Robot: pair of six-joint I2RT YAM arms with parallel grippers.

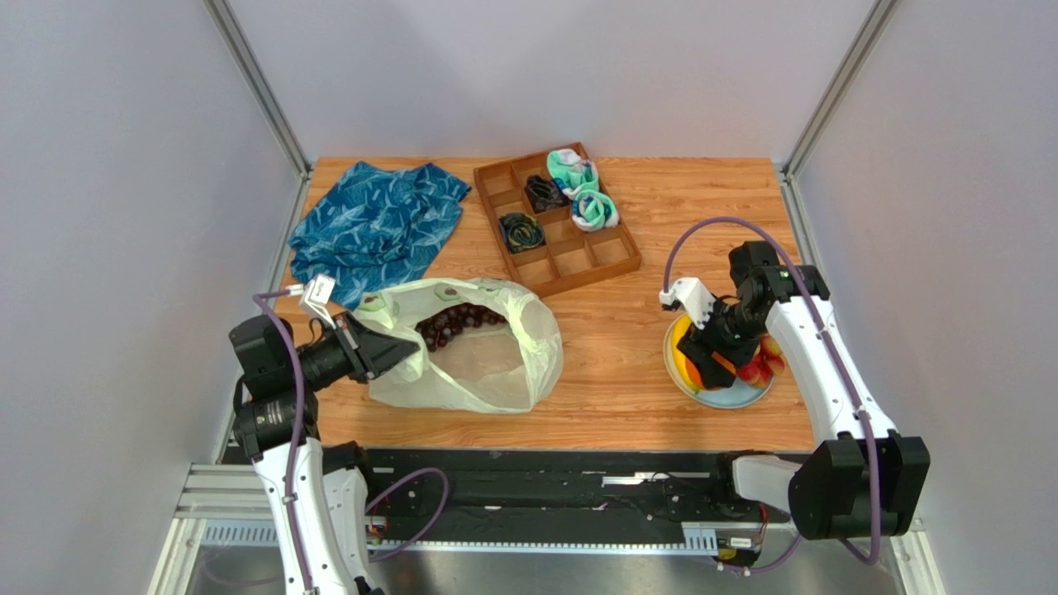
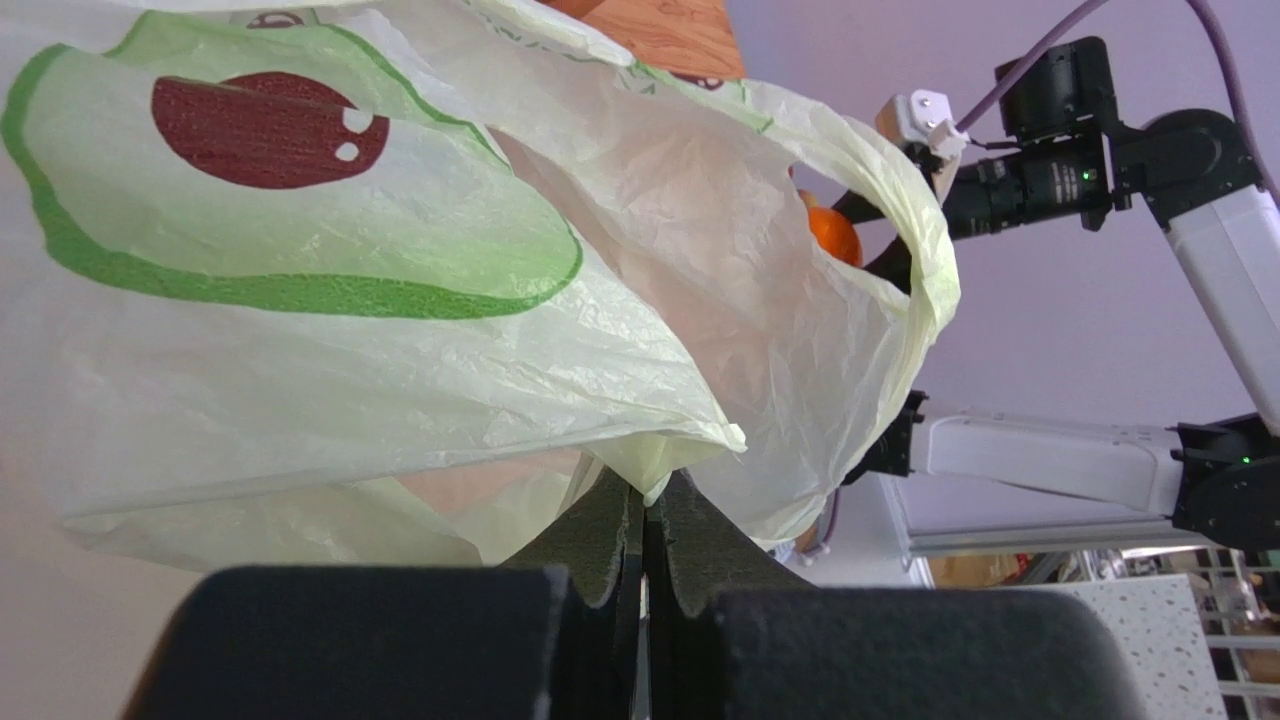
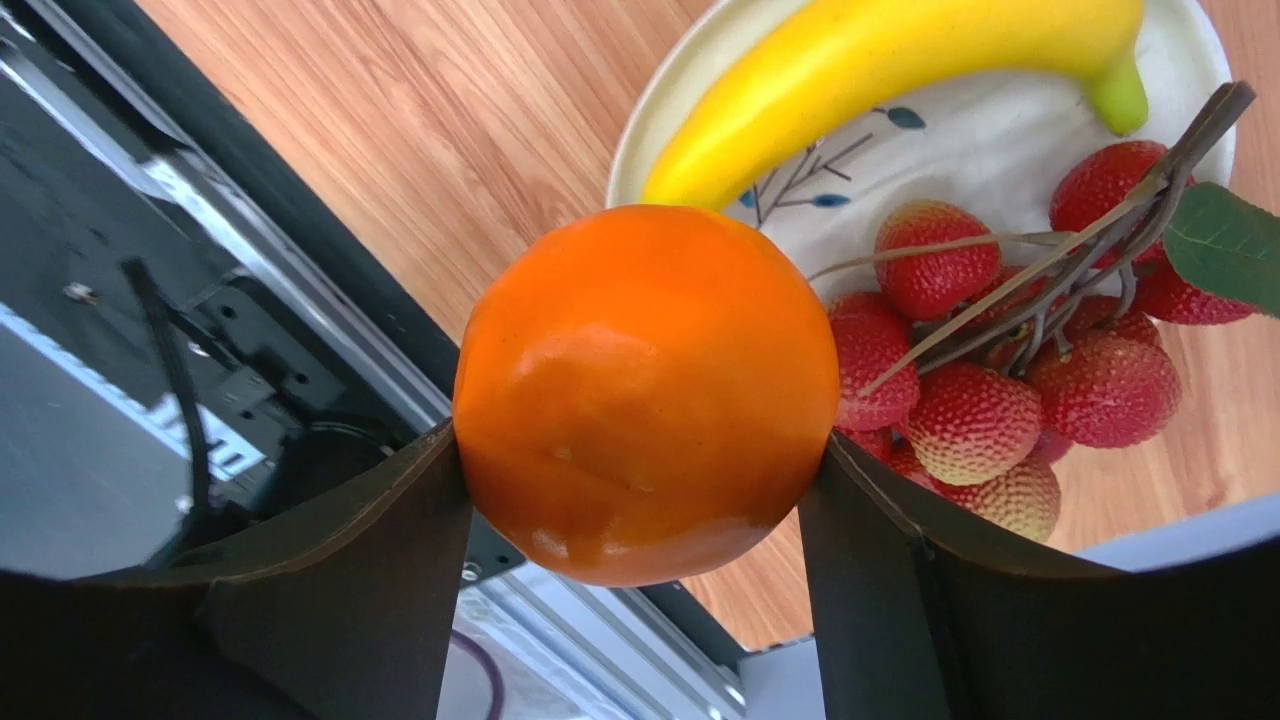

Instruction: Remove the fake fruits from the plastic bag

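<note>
Top external view: the bench (image 1: 621,360) is being worked at both ends of its near edge. The plastic bag (image 1: 478,360), the largest thing on it, is lying toward the near left corner. Its rim is being pinched by the left gripper (image 2: 646,518), whose jaws are closed flat on a fold of the film, as the left wrist view shows. Toward the near right corner a plate (image 1: 733,399) is being filled. The banana (image 3: 902,68) and the red lychee bunch (image 3: 977,375) are lying on it. The orange (image 3: 646,393) is being clamped between the jaws of the right gripper (image 1: 717,370) over the plate's rim; whether it is touching the plate cannot be told. The dark purple grape bunch (image 1: 453,326) is showing inside the bag's open mouth, on its far side.

The step in hand is judged to be the setting down of the orange. The next move is calling for the jaws to be parted low over a bare part of the plate, so that the round fruit is not sent rolling. After that, the right arm is likely to be needed at the bag's mouth for the dark bunch.
</note>
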